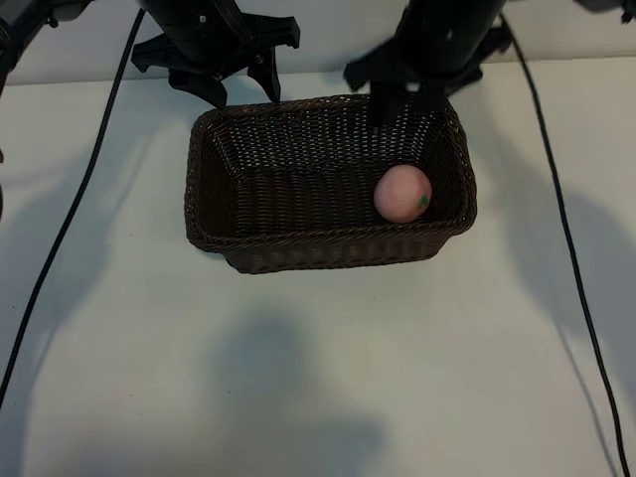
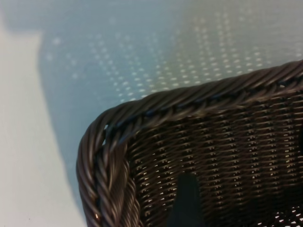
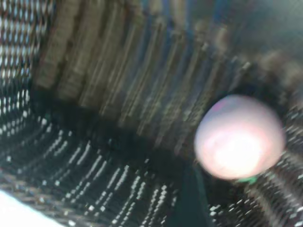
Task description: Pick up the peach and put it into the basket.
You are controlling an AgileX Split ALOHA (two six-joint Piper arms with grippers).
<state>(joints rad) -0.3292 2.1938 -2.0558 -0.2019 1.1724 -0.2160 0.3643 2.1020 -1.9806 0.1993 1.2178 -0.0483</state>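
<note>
While the white table [image 1: 318, 378] takes up most of what we see, we note the basket [image 1: 214, 189] at its middle, dark wicker, long side toward the camera. Both arms hang at its far rim. Our left gripper [image 1: 231, 70] sits beyond the far left corner with fingers spread wide, holding nothing. Our right gripper [image 1: 409, 94] hovers over the far right rim, its fingers dipping just inside; it holds nothing, and the fingers stand apart. We find the peach [image 1: 402, 193] lying inside the basket, against the right end near the front wall, free of both grippers; in the right wrist view the peach [image 3: 239, 137] sits just beyond the fingers.

Risks, as we judge them: the peach looks delivered, so trouble lies in the retreat. A right finger catching the woven rim could drag or tip the basket. We read no brands, labels or writing anywhere.
</note>
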